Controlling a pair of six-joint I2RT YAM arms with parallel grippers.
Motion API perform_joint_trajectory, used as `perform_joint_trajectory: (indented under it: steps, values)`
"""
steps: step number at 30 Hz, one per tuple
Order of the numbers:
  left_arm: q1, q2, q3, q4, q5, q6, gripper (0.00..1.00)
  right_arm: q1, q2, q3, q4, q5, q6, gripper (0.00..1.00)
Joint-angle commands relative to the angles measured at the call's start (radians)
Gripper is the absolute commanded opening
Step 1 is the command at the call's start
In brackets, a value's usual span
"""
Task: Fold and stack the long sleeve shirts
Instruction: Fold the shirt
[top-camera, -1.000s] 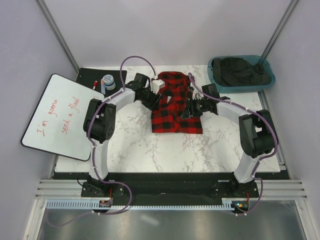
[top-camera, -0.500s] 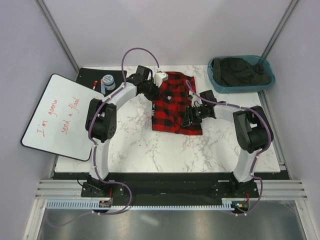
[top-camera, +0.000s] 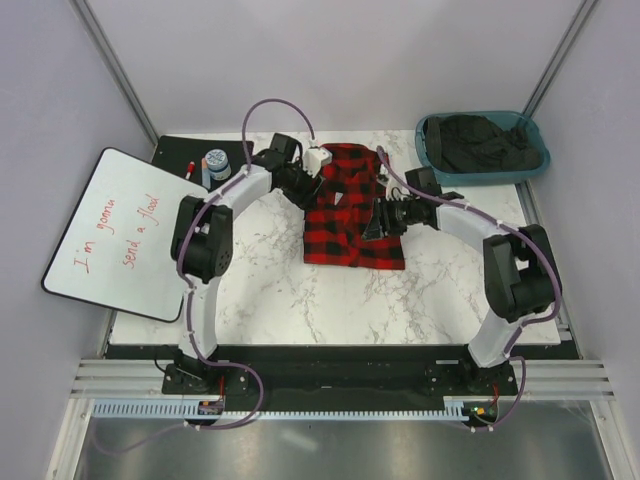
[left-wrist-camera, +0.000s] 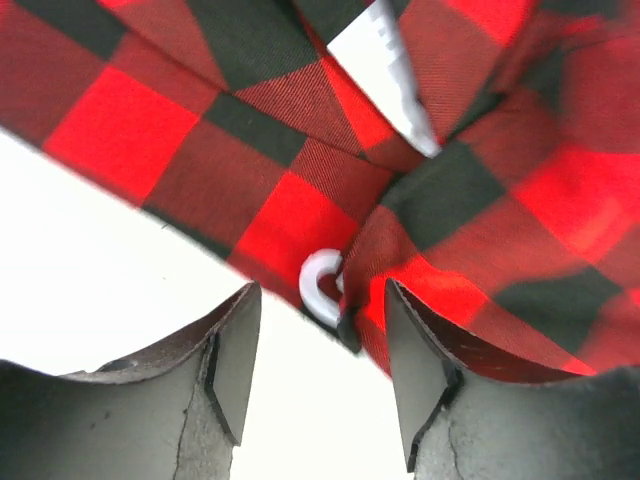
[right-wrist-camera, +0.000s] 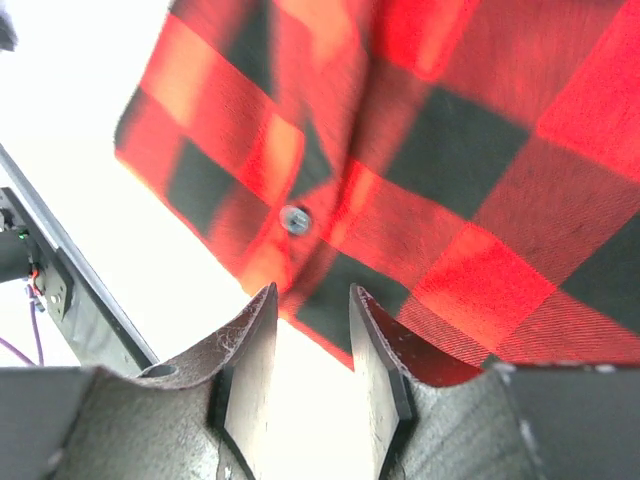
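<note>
Both arms bend inward, left pincer (left-wrist-camera: 318, 300) and right pincer (right-wrist-camera: 312, 295) each parted (the left wider).

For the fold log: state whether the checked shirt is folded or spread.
Folded: the flannel shirt lies as a compact rectangle on the table, no sleeve stretched out. Number of layers: cannot tell.

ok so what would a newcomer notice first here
The red-and-black checked shirt lies folded in the middle, the left gripper and right gripper at its two sides. Then the whiteboard with red handwriting on the left, and the teal basket of dark clothes at the far right.
</note>
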Motion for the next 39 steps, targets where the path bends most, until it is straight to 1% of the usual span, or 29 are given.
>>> perform_joint_trajectory:
  steps: [1,2,3,4,5,6,7,8,9,10,11,12,13,15,18,22,25,27,29,30,31,32,33,34,35,36,37,38,39]
  values:
    - [0.023,-0.292,-0.045,0.004,0.206,-0.12,0.62,-0.025,-0.096,0.104,-0.07,-0.017,-0.098,0.43]
    - [0.021,-0.326,-0.065,0.003,0.257,-0.145,0.67,-0.041,-0.092,0.111,-0.087,-0.029,-0.106,0.42]
    - [0.017,-0.35,-0.108,0.004,0.292,-0.178,0.67,-0.047,-0.081,0.125,-0.105,-0.04,-0.111,0.42]
    - [0.014,-0.379,-0.131,0.006,0.405,-0.249,0.68,-0.052,-0.073,0.124,-0.124,-0.076,-0.108,0.41]
    - [0.007,-0.389,-0.154,0.006,0.462,-0.281,0.68,-0.056,-0.072,0.121,-0.128,-0.089,-0.106,0.41]
    - [-0.018,-0.396,-0.208,0.027,0.478,-0.324,0.69,-0.058,-0.063,0.106,-0.13,-0.104,-0.105,0.41]
    - [-0.031,-0.401,-0.242,0.053,0.536,-0.39,0.69,-0.059,-0.058,0.096,-0.128,-0.139,-0.099,0.41]
    - [-0.043,-0.407,-0.321,0.085,0.573,-0.43,0.68,-0.062,-0.052,0.089,-0.122,-0.148,-0.094,0.41]
    - [-0.068,-0.41,-0.366,0.186,0.592,-0.473,0.68,-0.061,-0.034,0.075,-0.115,-0.159,-0.082,0.4]
    - [-0.077,-0.407,-0.406,0.235,0.613,-0.557,0.68,-0.062,-0.023,0.067,-0.083,-0.171,-0.067,0.4]
    - [-0.086,-0.383,-0.475,0.285,0.638,-0.599,0.67,-0.062,-0.009,0.055,-0.067,-0.182,-0.048,0.4]
    - [-0.085,-0.364,-0.503,0.332,0.656,-0.676,0.67,-0.064,0.023,0.053,-0.056,-0.187,-0.037,0.39]
    - [-0.085,-0.342,-0.524,0.393,0.656,-0.706,0.66,-0.065,0.042,0.05,-0.035,-0.202,-0.031,0.39]
    - [-0.065,-0.272,-0.576,0.441,0.658,-0.767,0.65,-0.068,0.103,0.05,-0.029,-0.215,-0.014,0.38]
    - [-0.03,-0.213,-0.647,0.472,0.61,-0.78,0.64,-0.09,0.178,0.03,-0.019,-0.233,0.004,0.37]
    - [0.038,-0.186,-0.739,0.494,0.528,-0.803,0.64,-0.096,0.244,-0.023,-0.012,-0.238,-0.017,0.37]
    - [0.047,-0.234,-0.825,0.512,0.547,-0.789,0.63,-0.079,0.261,-0.065,-0.01,-0.25,-0.022,0.37]
    - [0.041,-0.275,-0.917,0.561,0.573,-0.808,0.63,-0.05,0.229,-0.109,-0.001,-0.254,-0.016,0.37]
    - [0.024,-0.366,-1.004,0.566,0.58,-0.794,0.63,-0.018,0.16,-0.16,0.002,-0.264,-0.039,0.37]
    - [0.02,-0.401,-1.035,0.596,0.607,-0.807,0.63,-0.012,0.136,-0.174,-0.025,-0.267,-0.054,0.37]
    - [0.017,-0.435,-1.065,0.619,0.619,-0.818,0.63,-0.006,0.114,-0.184,-0.05,-0.267,-0.107,0.37]
    - [0.009,-0.511,-1.11,0.632,0.626,-0.824,0.63,-0.006,0.074,-0.195,-0.077,-0.259,-0.135,0.37]
    - [0.004,-0.545,-1.122,0.636,0.635,-0.829,0.63,-0.007,0.059,-0.188,-0.164,-0.25,-0.193,0.37]
    - [0.001,-0.571,-1.129,0.63,0.645,-0.832,0.63,-0.013,0.048,-0.177,-0.208,-0.235,-0.242,0.37]
    - [0.001,-0.618,-1.126,0.621,0.658,-0.837,0.63,-0.022,0.037,-0.153,-0.242,-0.204,-0.302,0.37]
    - [0.003,-0.639,-1.112,0.61,0.67,-0.823,0.63,-0.039,0.037,-0.13,-0.307,-0.213,-0.342,0.37]
    - [0.003,-0.663,-1.092,0.557,0.663,-0.799,0.63,-0.054,0.037,-0.099,-0.346,-0.207,-0.374,0.38]
    - [0.003,-0.7,-1.051,0.538,0.652,-0.773,0.63,-0.059,0.037,-0.038,-0.386,-0.205,-0.42,0.37]
    - [0.003,-0.712,-1.028,0.531,0.608,-0.718,0.62,-0.067,0.034,-0.013,-0.418,-0.217,-0.416,0.37]
